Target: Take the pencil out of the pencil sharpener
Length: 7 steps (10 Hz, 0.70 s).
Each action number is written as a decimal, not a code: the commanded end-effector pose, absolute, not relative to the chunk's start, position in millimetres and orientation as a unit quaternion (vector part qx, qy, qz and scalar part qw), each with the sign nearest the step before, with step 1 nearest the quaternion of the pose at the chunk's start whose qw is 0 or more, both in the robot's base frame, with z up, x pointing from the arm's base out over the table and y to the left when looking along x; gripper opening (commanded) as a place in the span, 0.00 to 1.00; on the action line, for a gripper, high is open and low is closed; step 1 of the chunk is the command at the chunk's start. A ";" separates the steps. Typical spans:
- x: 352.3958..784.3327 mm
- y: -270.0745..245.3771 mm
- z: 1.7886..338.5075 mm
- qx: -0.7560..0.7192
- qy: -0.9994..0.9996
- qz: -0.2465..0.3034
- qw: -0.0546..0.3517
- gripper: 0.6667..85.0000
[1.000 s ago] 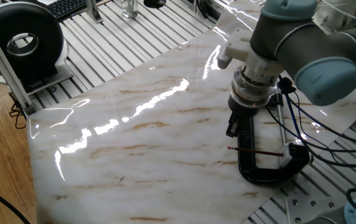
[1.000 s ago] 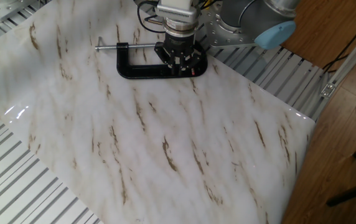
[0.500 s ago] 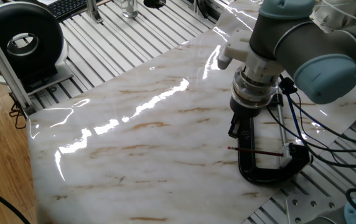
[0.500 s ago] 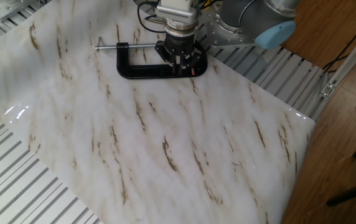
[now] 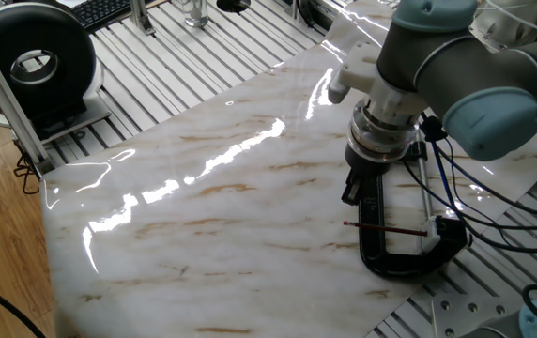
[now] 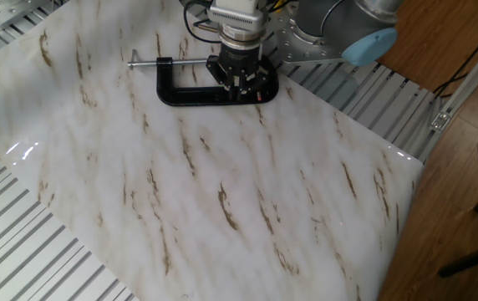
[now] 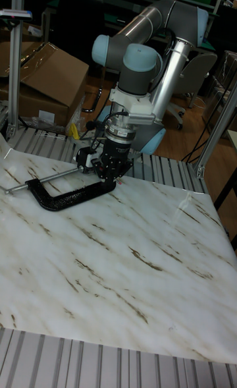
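Note:
The pencil (image 5: 386,228) is a thin dark-red stick lying across the bar of the black C-clamp (image 5: 402,258) at the right edge of the marble board. Its right end meets a small white piece, the pencil sharpener (image 5: 441,224), by the clamp's bend. My gripper (image 5: 366,195) hangs just above the clamp's bar, a little behind the pencil, with its dark fingers (image 5: 350,192) mostly closed and nothing between them. The other fixed view shows the gripper (image 6: 241,82) over the clamp (image 6: 197,94). The tall fixed view has the gripper (image 7: 108,171) above the clamp (image 7: 62,198); pencil and sharpener are hidden there.
The clamp's silver screw rod (image 6: 143,61) sticks out past the clamp. Cables (image 5: 456,192) trail from the wrist near the sharpener. A black round device (image 5: 32,58) stands beyond the board's far left corner. Ribbed metal table (image 5: 203,52) surrounds the marble board (image 6: 222,184).

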State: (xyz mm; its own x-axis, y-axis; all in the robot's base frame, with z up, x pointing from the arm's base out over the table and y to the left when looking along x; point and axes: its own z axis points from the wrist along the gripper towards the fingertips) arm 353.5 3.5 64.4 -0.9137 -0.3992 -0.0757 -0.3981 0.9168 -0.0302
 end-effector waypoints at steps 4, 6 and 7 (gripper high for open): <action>326.4 10.9 91.0 -0.197 0.980 0.012 0.021 0.25; 310.4 14.1 99.4 -0.201 0.979 0.022 0.005 0.25; 302.9 18.9 101.2 -0.203 0.979 0.029 -0.001 0.25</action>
